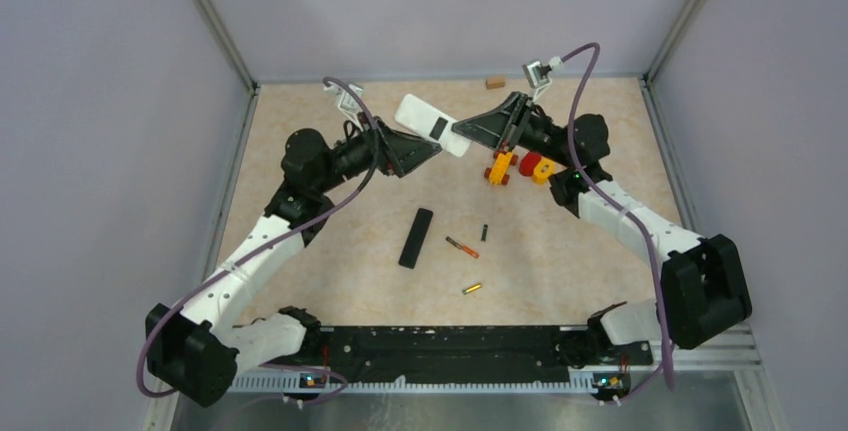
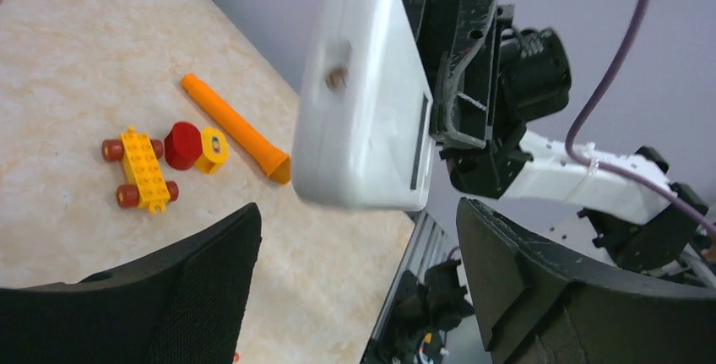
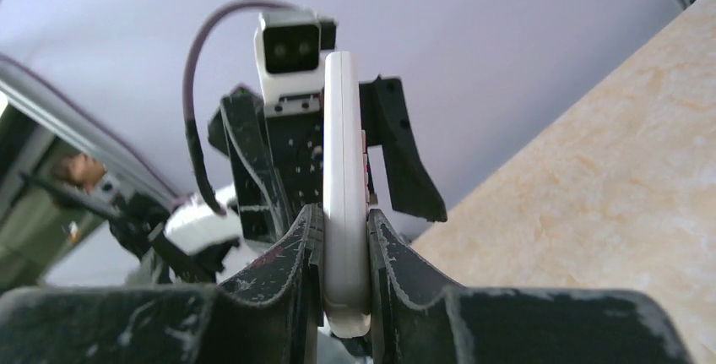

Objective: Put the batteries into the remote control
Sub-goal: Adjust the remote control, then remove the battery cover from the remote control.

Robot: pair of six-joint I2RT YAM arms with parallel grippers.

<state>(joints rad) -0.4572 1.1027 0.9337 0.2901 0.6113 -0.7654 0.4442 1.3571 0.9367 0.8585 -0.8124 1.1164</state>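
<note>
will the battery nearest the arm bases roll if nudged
Likely yes: the battery is a thin cylinder lying on its side on the flat table, so it may roll. Being tiny, it is probably light and fiddly to pinch.

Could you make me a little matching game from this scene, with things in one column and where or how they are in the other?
1 remote
2 black bar
3 left gripper
4 block

a open
b mid-table, lying flat
c by the back wall
d in the right gripper

Pairs: 1-d, 2-b, 3-a, 4-c
</note>
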